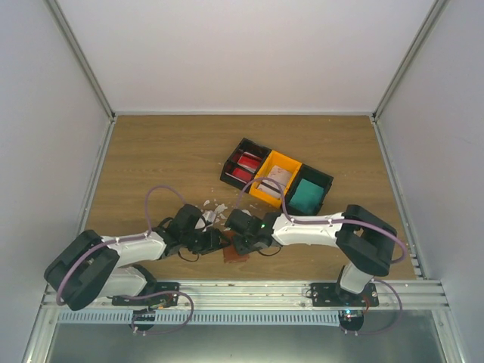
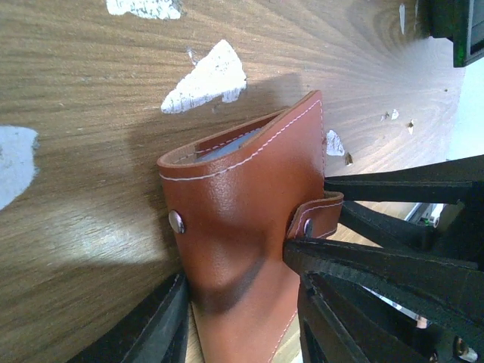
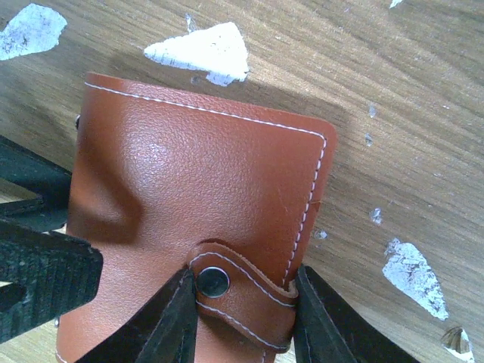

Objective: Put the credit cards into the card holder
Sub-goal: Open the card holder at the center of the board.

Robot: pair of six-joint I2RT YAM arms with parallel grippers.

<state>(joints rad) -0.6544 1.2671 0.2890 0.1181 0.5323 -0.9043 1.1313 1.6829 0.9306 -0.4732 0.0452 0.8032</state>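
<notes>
The reddish-brown leather card holder is folded and held just above the wood between both grippers. My left gripper is shut on its body. My right gripper is shut on its snap tab, with the body in front of it. A pale edge shows in the holder's opening; I cannot tell whether it is a card or lining. Red cards, a whitish card and a teal card lie in the bin tray.
The black-and-orange three-compartment bin tray stands behind the grippers at centre right. Torn white scraps lie on the wood near the holder, also in the left wrist view and the right wrist view. Walls enclose the table.
</notes>
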